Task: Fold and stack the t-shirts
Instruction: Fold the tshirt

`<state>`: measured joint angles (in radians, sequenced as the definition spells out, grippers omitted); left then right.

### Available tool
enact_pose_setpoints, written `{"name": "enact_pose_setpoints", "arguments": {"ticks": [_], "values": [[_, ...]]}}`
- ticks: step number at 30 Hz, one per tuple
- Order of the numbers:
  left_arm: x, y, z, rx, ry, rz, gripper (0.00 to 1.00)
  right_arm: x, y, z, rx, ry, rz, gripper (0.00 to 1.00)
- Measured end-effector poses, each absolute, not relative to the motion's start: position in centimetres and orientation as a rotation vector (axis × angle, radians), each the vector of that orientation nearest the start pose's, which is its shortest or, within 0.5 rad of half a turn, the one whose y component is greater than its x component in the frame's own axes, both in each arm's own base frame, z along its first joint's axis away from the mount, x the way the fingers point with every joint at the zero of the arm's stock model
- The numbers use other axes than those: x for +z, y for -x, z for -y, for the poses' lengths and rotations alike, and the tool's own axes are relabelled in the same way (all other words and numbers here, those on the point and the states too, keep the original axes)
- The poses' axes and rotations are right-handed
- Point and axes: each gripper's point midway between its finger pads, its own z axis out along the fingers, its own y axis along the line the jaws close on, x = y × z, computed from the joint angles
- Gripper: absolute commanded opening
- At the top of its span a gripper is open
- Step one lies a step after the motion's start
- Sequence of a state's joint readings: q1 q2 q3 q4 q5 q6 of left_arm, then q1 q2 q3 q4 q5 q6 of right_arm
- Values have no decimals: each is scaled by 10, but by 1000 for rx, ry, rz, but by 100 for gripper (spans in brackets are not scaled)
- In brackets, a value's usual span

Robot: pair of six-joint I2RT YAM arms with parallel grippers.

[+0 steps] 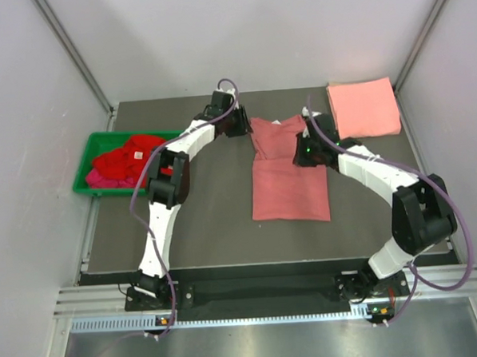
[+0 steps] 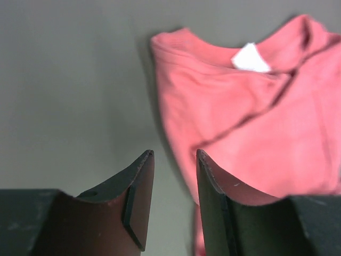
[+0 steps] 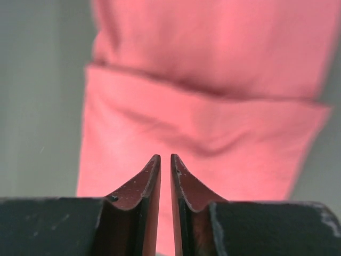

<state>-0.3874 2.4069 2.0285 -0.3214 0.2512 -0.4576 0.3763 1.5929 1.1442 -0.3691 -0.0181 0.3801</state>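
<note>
Care suggests pinching both twelve-o'clock corners of the rose t-shirt evenly; left gripper half-open, empty, right gripper nearly closed, empty.

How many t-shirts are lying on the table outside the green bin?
2. A rose-red t-shirt lies half folded in the middle; a folded pink t-shirt sits at the far right corner. The red heap in the bin isn't counted.

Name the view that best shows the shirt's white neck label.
The left wrist view: the label sits large and clear at the neck of the shirt. The top view shows at most a speck; the right wrist view only cloth.
</note>
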Motion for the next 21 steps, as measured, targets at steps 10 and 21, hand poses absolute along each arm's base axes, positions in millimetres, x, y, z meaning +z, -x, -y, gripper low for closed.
{"name": "enact_pose_setpoints", "arguments": {"ticks": [10, 21], "values": [[46, -586, 296, -779, -33, -2280, 41, 76, -287, -257, 597, 145, -2499, 5], [44, -612, 303, -833, -24, -2180, 14, 53, -260, -302, 663, 198, -2515, 0]]}}
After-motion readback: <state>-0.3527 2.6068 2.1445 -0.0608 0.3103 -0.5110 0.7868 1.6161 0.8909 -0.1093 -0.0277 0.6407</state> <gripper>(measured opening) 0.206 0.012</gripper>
